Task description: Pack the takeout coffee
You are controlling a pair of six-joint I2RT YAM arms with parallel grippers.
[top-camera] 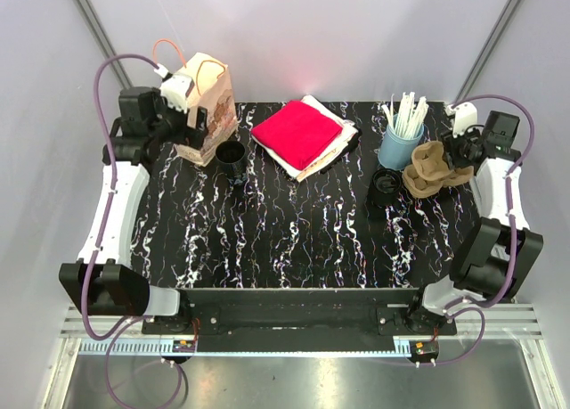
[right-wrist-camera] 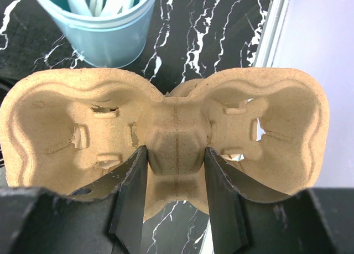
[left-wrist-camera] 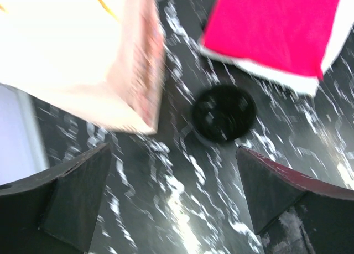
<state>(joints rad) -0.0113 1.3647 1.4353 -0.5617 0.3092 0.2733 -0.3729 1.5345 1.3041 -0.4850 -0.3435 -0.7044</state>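
Top view: black coffee cup (top-camera: 232, 154) upright on tabletop (top-camera: 294, 235); paper bag (top-camera: 207, 106) just left of cup; red napkin stack (top-camera: 298, 131) just right of cup; pulp cup carrier (top-camera: 432, 168) far right of cup.
Left wrist: left jaws wide, empty, above cup.
Right wrist: right jaws clamped on carrier's centre ridge.

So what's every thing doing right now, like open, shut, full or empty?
Brown paper bag: standing, not held.
Black round cup: upright beside the bag.
Brown cardboard cup carrier: empty, gripped.
Light blue cup of white sticks: upright, full.
Red folded napkin: flat on white napkins.
Left gripper: open, empty.
Right gripper: shut on the carrier.
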